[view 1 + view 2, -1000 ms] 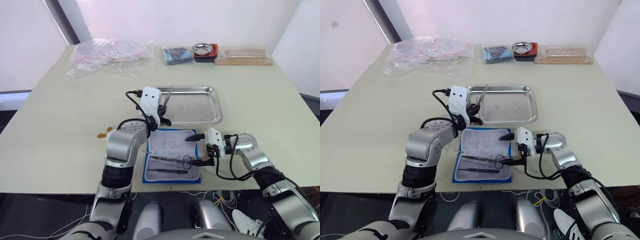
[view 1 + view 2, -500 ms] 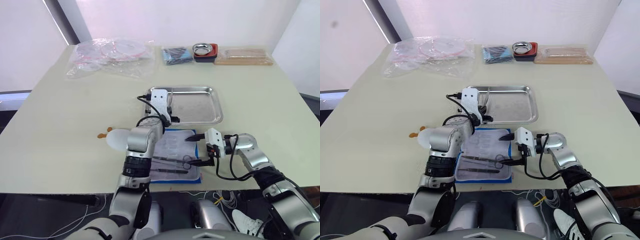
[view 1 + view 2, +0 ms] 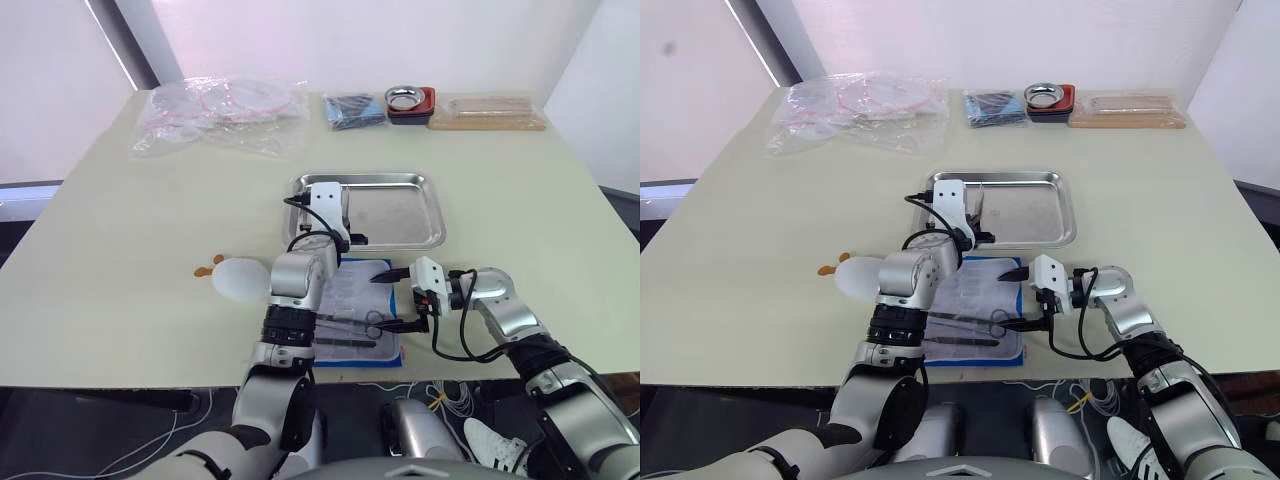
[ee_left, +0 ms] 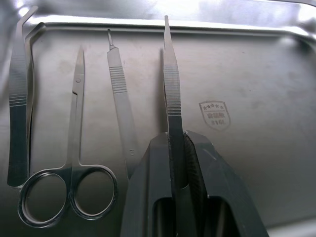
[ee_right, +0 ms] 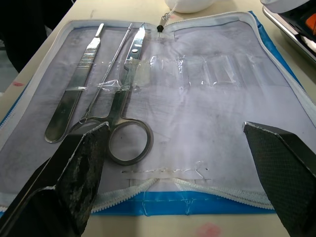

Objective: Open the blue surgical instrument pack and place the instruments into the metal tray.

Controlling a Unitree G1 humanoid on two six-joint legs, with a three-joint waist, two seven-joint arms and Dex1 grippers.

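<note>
The metal tray (image 3: 400,215) lies mid-table. My left gripper (image 3: 340,218) hangs over its left part, shut on straight tweezers (image 4: 170,89). On the tray floor (image 4: 256,89) lie bent tweezers (image 4: 17,98), scissors (image 4: 74,163) and a scalpel handle (image 4: 121,108). In front of the tray the blue surgical instrument pack (image 3: 352,290) lies open, pale lining (image 5: 207,108) up. Scissors (image 5: 126,118), a flat handle (image 5: 79,84) and a thin probe rest in it. My right gripper (image 3: 384,300) stands open at the pack's right edge, nothing between its fingers (image 5: 79,168).
Along the back edge are clear plastic bags (image 3: 220,110), a darker blue packet (image 3: 353,110), a small metal bowl in a red holder (image 3: 410,100) and a pale flat box (image 3: 495,112). A white rounded object (image 3: 238,278) with orange bits sits left of the pack.
My left gripper has carried the tweezers rightward and lower, from the tray's left rim to over its floor, and its elbow has swung in. The right gripper has stayed put.
</note>
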